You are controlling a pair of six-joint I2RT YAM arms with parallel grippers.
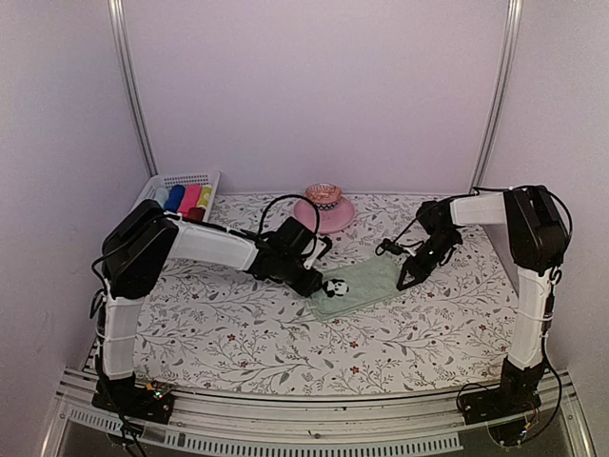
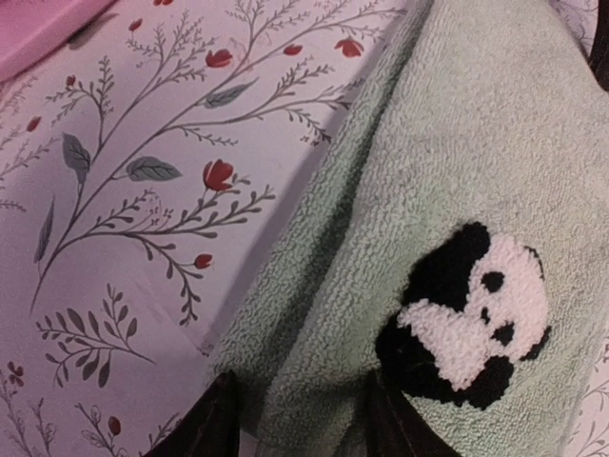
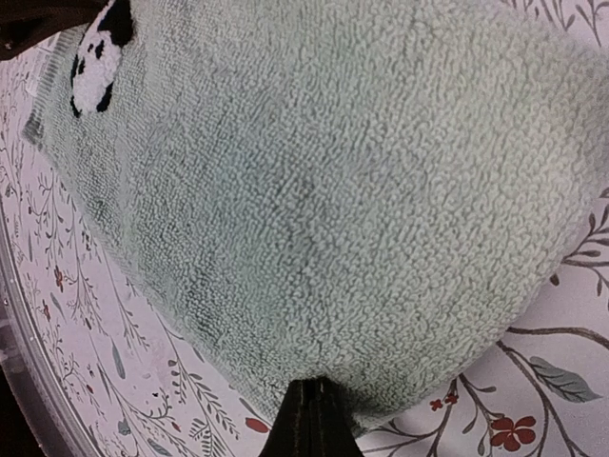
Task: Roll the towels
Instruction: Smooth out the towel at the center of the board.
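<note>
The left gripper (image 2: 304,414) stands half-closed around the green towel (image 2: 447,143). The towel's bunched hem fills the gap between its fingers, and the panda motif (image 2: 466,314) lies just ahead of one finger. The right gripper (image 3: 310,405) is fully closed at the opposite hem, apparently pinching it, and the cloth spreads ahead of its tips.

The step in hand appears to be straightening the towel flat before the roll. Let go of the hem with the right gripper, leaving the towel flat on the table. Straighten it evenly, without dragging the table cover (image 2: 143,190). Uneven tension is likely to give a skewed, loose roll.
</note>
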